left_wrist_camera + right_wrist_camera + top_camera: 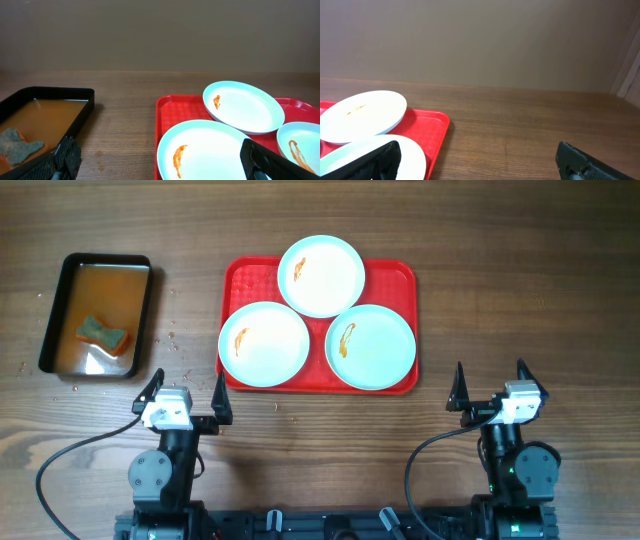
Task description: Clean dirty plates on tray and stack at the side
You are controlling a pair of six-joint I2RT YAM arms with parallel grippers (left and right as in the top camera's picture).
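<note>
**Three smeared plates on red tray, both grippers empty**

Overhead view: red tray (400, 276) sits mid-table, long side across. All three plates lie on it in a triangle.
- Far plate (325, 280): centred at the back, and its far edge passes over the tray's far rim. Its near edge overlaps the two front plates. Small orange-brown smear left of centre.
- Left plate (270, 348): front left, reaching the tray's left rim, with a smear near its left side.
- Right plate (375, 350): front right, with a longer curved smear on its left side.

Left gripper (189, 380): jaws spread wide, nothing between them, just off the tray's near-left corner.
Right gripper (490, 375): jaws spread wide, empty, over bare table (520, 270) beyond the tray's near-right corner.

Black tray (56, 315) at far left holds brownish water and a sponge (104, 335), well apart from the red tray.
</note>
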